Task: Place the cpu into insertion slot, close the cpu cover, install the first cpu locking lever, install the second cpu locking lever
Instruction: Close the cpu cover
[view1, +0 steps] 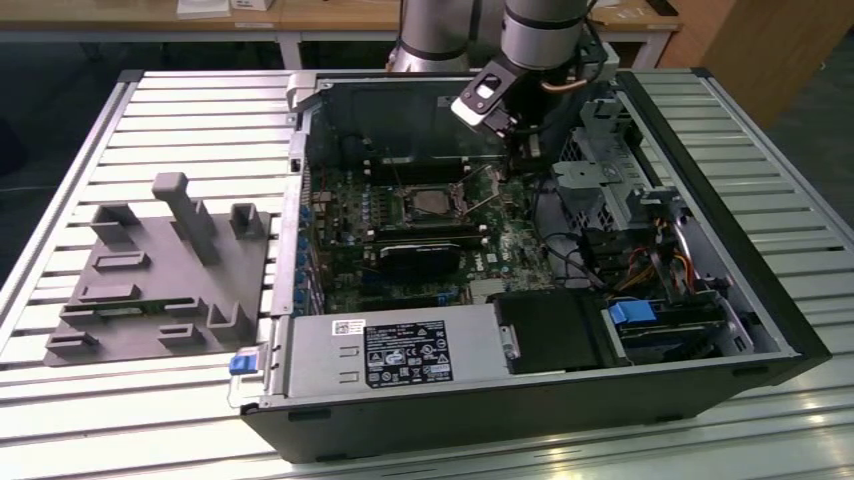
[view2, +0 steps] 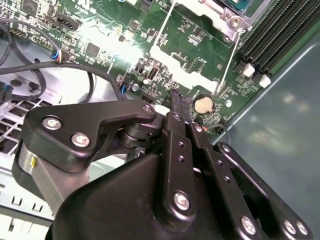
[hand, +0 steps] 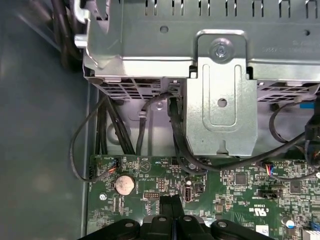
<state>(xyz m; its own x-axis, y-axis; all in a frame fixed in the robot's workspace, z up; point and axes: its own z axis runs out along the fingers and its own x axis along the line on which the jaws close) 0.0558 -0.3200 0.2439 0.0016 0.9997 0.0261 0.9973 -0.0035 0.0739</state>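
The claw (view1: 515, 150), fingers pressed together with nothing between them, hangs over the motherboard (hand: 235, 186) beside the coin cell (hand: 124, 185). The cpu (view1: 430, 203) appears seated in the insertion slot (view1: 399, 205), just toward the exterior view's left of the claw.

bright overhead glare on motherboard (view2: 165, 55), dim elsewhere
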